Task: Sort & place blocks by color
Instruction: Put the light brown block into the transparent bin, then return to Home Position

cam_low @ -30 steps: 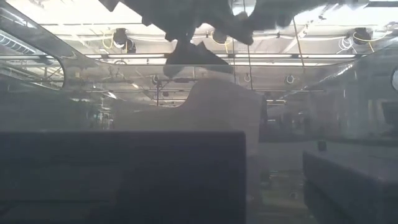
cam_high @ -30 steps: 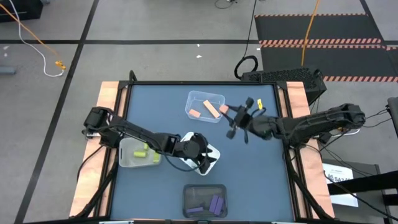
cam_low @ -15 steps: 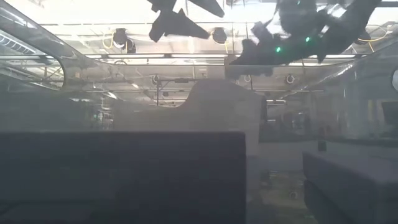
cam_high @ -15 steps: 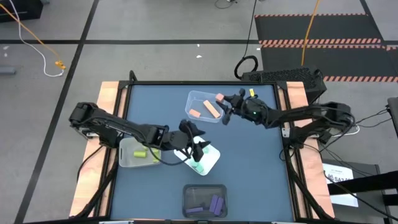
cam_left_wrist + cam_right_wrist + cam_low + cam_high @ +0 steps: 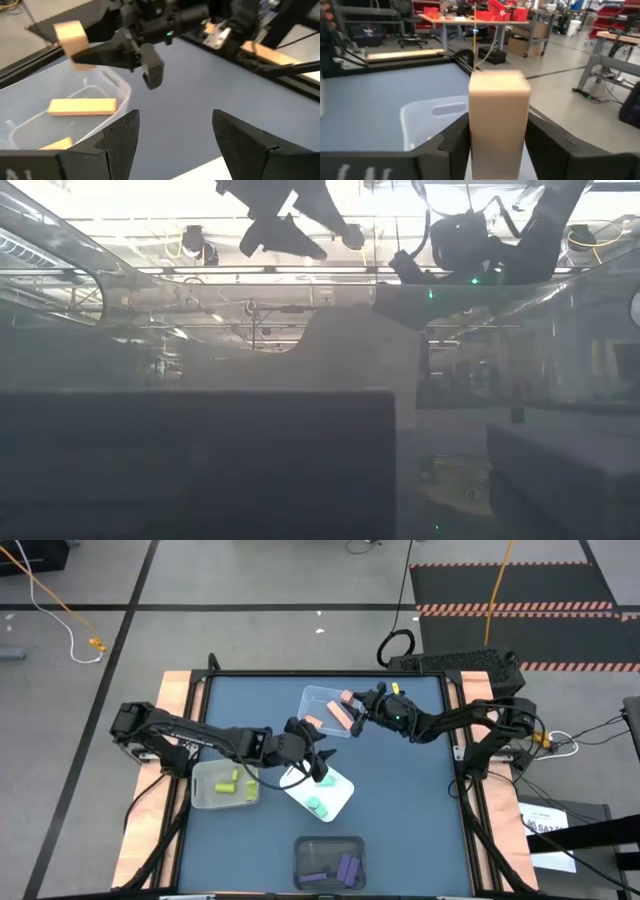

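High view shows the right pincer (image 5: 352, 706) reaching in from the right of the frame to the near edge of the clear bin (image 5: 312, 698) in the upper middle of the blue surface (image 5: 410, 800), with a salmon-orange cube (image 5: 346, 697) pinched at its fingertips just over the bin's rim. Two salmon-orange bars (image 5: 337, 715) already lie inside that bin, so the cube is most likely carried there to join its own colour. Right wrist view bears this out: the cube (image 5: 499, 115) sits upright between the two dark fingers (image 5: 452, 142), touching both, and the bin's clear wall (image 5: 420, 117) lies just beyond. Whether the hold is slackening I cannot tell; the cube is in the grip and not yet dropped. Left wrist view sees the same cube (image 5: 70, 36) raised above the bin, a bar (image 5: 82, 105) resting on the bin floor below. The left pincer (image 5: 318, 766) hangs over the white bin (image 5: 340, 802) at the centre of the frame, its fingers (image 5: 120, 137) spread wide with nothing between them; mint-teal blocks (image 5: 316, 806) lie in that bin. Yellow-green blocks (image 5: 228, 783) rest in the clear bin at centre left, purple blocks (image 5: 340, 868) in the dark bin at the bottom middle.
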